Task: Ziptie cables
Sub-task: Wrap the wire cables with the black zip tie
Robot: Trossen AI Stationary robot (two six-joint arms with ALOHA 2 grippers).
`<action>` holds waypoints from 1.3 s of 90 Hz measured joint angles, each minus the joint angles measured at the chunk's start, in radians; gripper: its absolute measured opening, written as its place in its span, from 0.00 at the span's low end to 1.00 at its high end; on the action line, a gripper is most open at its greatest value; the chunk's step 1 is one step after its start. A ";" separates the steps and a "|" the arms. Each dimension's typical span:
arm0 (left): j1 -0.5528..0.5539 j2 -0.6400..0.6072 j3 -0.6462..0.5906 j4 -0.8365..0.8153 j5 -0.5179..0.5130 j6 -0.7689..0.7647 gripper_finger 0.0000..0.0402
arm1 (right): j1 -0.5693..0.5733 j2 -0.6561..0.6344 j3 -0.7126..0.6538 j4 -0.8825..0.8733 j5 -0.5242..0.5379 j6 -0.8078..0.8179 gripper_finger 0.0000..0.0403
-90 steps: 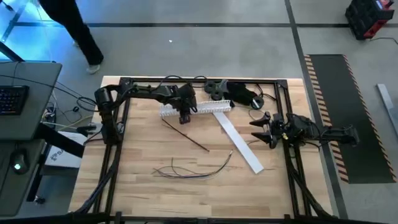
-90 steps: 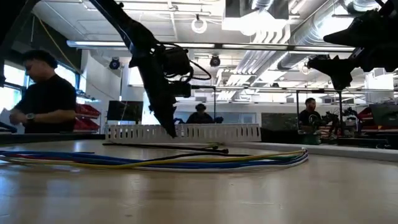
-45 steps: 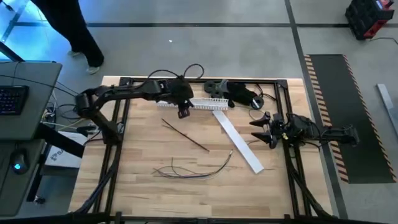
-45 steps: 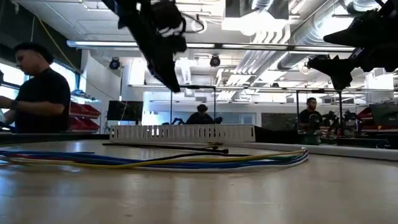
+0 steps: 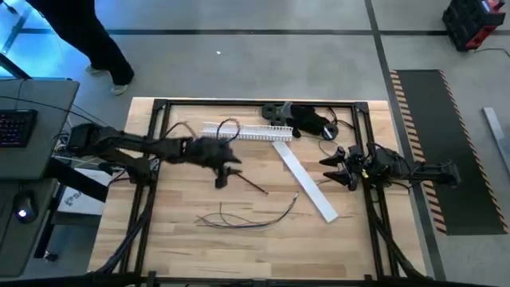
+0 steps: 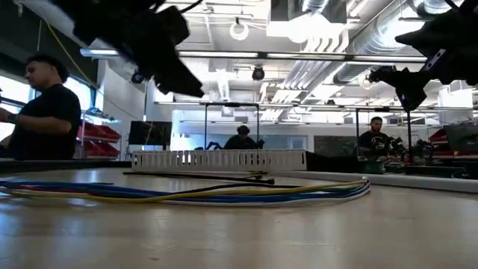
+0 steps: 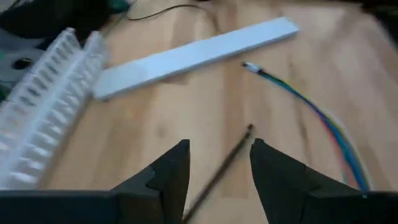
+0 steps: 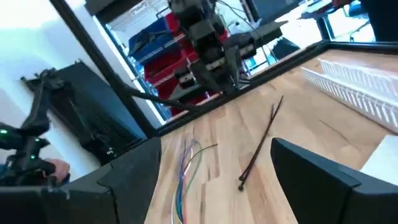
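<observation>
Loose bunch of very thin, long, floppy cables (image 5: pixel 249 218), lying flat on the light wooden tabletop toward the near middle of the work area. Seen from above, the strands read as grey to dark lines running side by side in a shallow curve, then rising at one end toward the white flat strip; at the opposite end they splay apart. At table height the bundle (image 6: pixel 187 192) shows blue, yellow and dark strands stretched across the board, bending back at one end. In the left wrist view, coloured strands (image 7: pixel 317 112) taper to a single tip. Nothing grips the bunch.
</observation>
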 joint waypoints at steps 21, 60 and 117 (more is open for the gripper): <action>-0.100 0.000 -0.122 0.173 -0.152 -0.063 0.37 | 0.000 -0.001 0.000 0.014 0.037 -0.049 0.71; -0.165 0.000 -0.124 0.190 -0.280 -0.044 0.37 | 0.044 0.293 0.000 0.525 0.350 -0.022 0.71; -0.196 0.000 -0.124 0.145 -0.312 -0.116 0.37 | 0.112 1.284 0.500 0.701 0.376 -0.159 0.71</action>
